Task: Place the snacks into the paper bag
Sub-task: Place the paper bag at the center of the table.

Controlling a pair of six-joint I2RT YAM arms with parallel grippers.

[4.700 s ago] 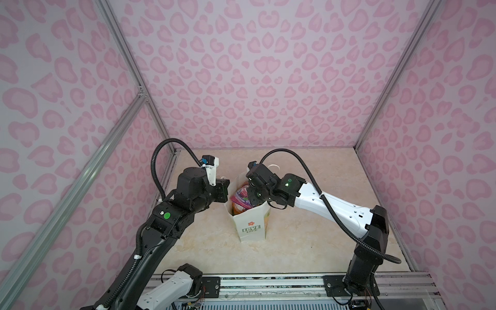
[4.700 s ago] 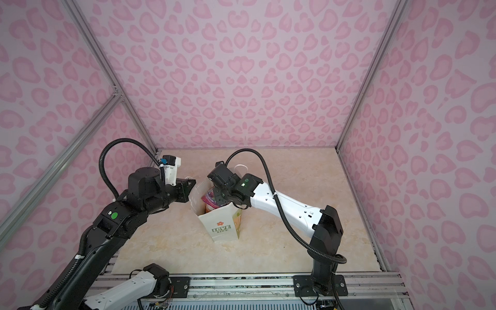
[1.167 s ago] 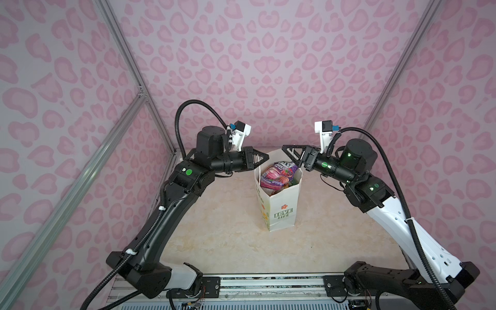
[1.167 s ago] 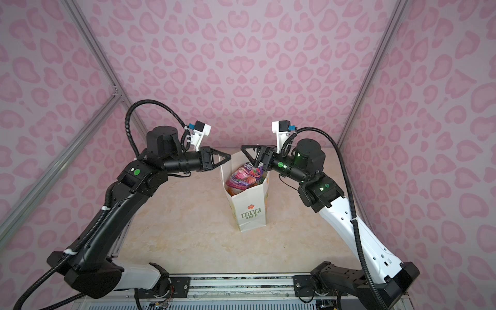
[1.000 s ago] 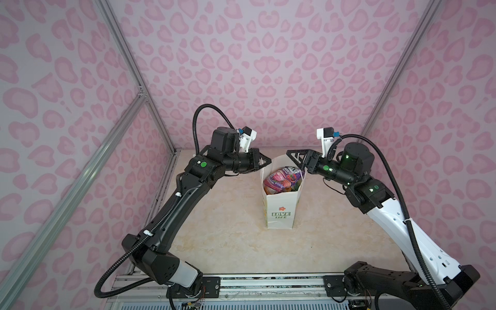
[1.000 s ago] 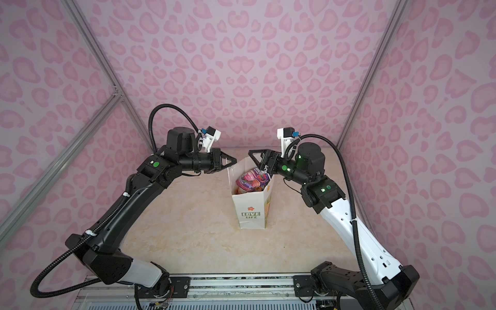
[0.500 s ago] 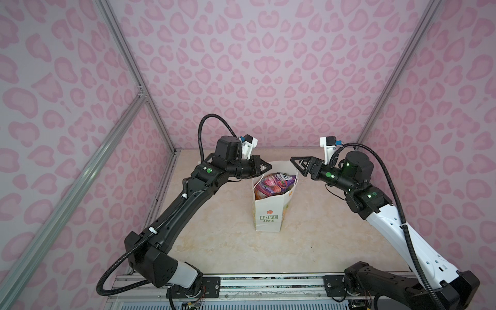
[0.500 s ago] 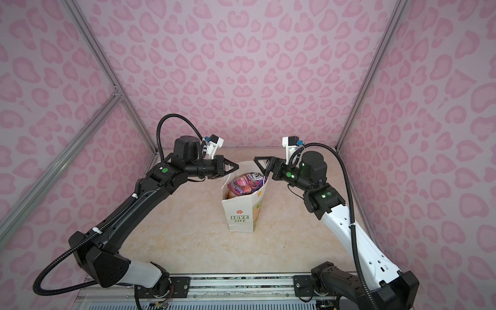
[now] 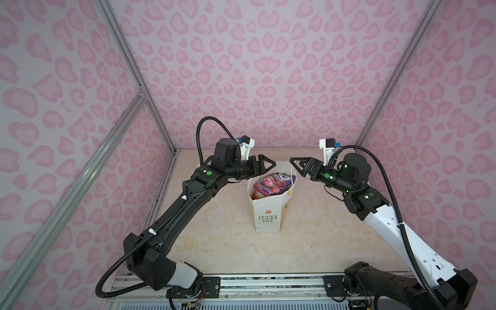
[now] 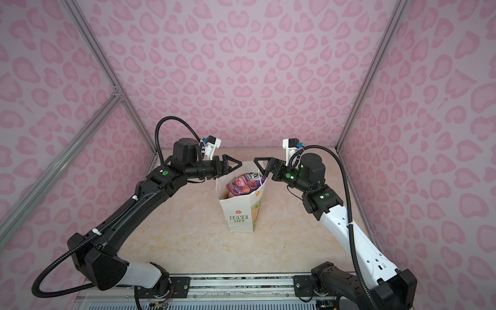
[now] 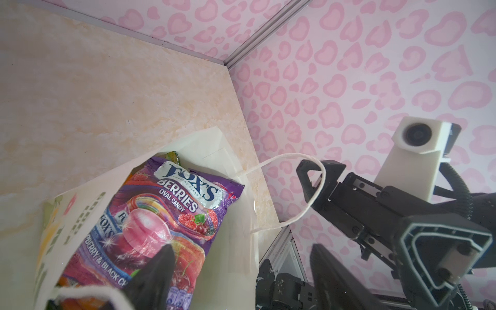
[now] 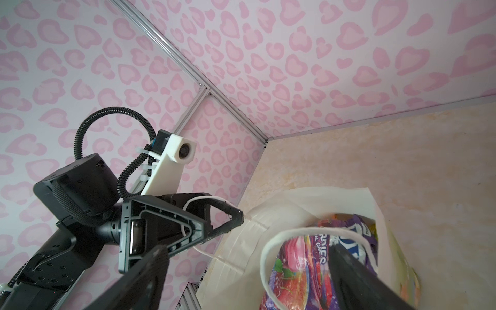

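**Now, a full bag stands alone between two open grippers**

Across the pale stone-look table (image 9: 214,241) both arms reach inward from their bases at the near edge, meeting over the middle from opposite sides. That seems to be so each can tend one handle of the paper bag (image 9: 268,212). The bag stands upright on the table between them, its mouth spread wide and its printed face towards the near edge.

The snacks (image 9: 271,183) fill it to the brim. A purple berry candy packet (image 11: 166,214) lies on top, with other packets partly showing beneath, and none lies loose on the table in either top view. The filling looks done, or nearly so.

The left gripper (image 9: 268,166) and the right gripper (image 9: 296,167) hover just beside the rim, each with its fingers spread apart and clamped on nothing. One white cord handle (image 12: 204,198) is draped loosely over a finger of the left gripper, and the other (image 11: 292,154) loops round a finger of the right. Pulling away carelessly could snag a cord and tip the bag.
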